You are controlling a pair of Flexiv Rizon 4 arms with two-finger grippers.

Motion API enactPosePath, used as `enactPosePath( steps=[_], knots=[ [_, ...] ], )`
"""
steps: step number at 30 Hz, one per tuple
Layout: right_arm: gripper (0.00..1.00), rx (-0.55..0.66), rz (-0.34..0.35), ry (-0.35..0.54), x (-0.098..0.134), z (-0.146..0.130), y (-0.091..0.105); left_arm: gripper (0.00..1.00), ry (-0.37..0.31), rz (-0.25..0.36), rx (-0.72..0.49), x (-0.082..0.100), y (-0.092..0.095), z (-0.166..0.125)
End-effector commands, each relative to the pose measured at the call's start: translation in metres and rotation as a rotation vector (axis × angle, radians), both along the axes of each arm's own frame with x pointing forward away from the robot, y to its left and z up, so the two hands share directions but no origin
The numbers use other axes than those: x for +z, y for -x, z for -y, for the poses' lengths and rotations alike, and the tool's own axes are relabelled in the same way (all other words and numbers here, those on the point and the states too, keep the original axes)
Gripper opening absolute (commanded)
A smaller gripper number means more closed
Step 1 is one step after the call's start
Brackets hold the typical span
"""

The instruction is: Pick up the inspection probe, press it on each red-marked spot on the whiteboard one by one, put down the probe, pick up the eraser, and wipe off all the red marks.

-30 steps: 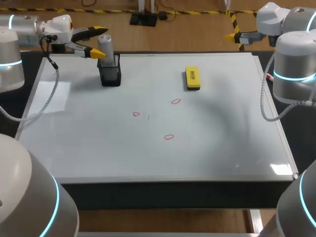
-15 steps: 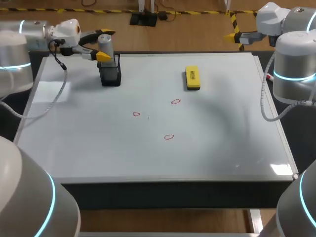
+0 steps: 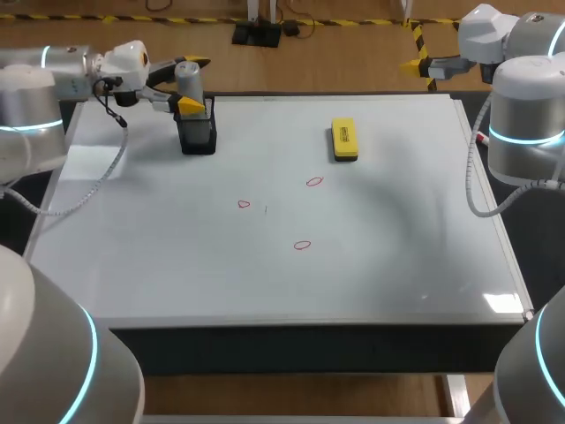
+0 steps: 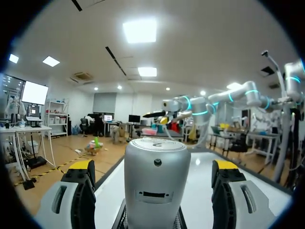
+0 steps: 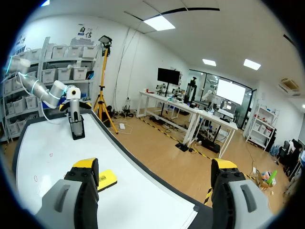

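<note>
The silver-grey cylindrical inspection probe (image 3: pixel 187 78) stands upright in a small black mesh holder (image 3: pixel 198 138) at about 11 o'clock on the white whiteboard (image 3: pixel 397 256). The left tool (image 3: pixel 194 84) is level with the probe's upper body. Its yellow-tipped fingers are spread wide, one on each side. In the left wrist view the probe (image 4: pixel 154 183) sits centred in that tool (image 4: pixel 153 168) with a clear gap to each finger, so nothing is gripped yet. The right tool (image 3: pixel 413 64) hangs off the board's far edge near 1 o'clock. Its fingers are spread too, and it is empty in its own view (image 5: pixel 155 168).

The yellow block eraser with a black base (image 3: pixel 344 140) lies at about 1 o'clock. Three small red-marked spots (image 3: pixel 244 204) (image 3: pixel 314 182) (image 3: pixel 302 245) sit around the board's middle, none pressed or wiped.

The risk lies in the closing. If one finger meets the probe first, it could push the probe sideways and tilt it against the mesh rim, or slide the light holder across the slick board. A grip this high on a smooth cylinder may let the probe pivot or slip during the lift. If the probe binds in the mesh, the holder could rise with it and drop.
</note>
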State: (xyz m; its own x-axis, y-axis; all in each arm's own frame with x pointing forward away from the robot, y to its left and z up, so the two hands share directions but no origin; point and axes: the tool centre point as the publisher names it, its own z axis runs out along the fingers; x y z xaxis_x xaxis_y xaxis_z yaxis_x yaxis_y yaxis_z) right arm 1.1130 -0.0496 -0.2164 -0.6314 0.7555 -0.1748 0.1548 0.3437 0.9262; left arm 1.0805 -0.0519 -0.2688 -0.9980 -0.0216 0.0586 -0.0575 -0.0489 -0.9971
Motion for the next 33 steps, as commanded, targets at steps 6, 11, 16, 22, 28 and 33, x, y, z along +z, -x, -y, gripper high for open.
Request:
enactPosePath(
  steps=[6, 11, 16, 22, 28, 33],
  knots=[
    [1.0, 0.001, -0.002, 0.001, 0.0, 0.0, 0.0, 0.4, 0.005, 0.002, -0.007, -0.004, 0.001, -0.002],
    [1.0, 0.001, -0.002, 0.001, 0.0, 0.0, 0.0, 0.0, 0.009, 0.006, -0.013, -0.005, 0.003, -0.003],
    [1.0, 0.001, -0.002, 0.001, 0.0, 0.0, 0.0, 0.0, 0.014, 0.021, -0.02, 0.0, 0.006, -0.004],
    [1.0, 0.001, -0.002, 0.001, 0.0, 0.0, 0.0, 0.0, 0.008, 0.029, -0.017, 0.006, 0.005, -0.005],
    [1.0, 0.001, -0.002, 0.001, 0.0, 0.0, 0.0, 0.0, -0.015, 0.048, -0.012, 0.017, 0.006, -0.006],
    [1.0, 0.001, -0.002, 0.001, 0.0, 0.0, 0.0, 0.0, -0.018, 0.059, -0.005, 0.03, 0.005, -0.006]
  ],
)
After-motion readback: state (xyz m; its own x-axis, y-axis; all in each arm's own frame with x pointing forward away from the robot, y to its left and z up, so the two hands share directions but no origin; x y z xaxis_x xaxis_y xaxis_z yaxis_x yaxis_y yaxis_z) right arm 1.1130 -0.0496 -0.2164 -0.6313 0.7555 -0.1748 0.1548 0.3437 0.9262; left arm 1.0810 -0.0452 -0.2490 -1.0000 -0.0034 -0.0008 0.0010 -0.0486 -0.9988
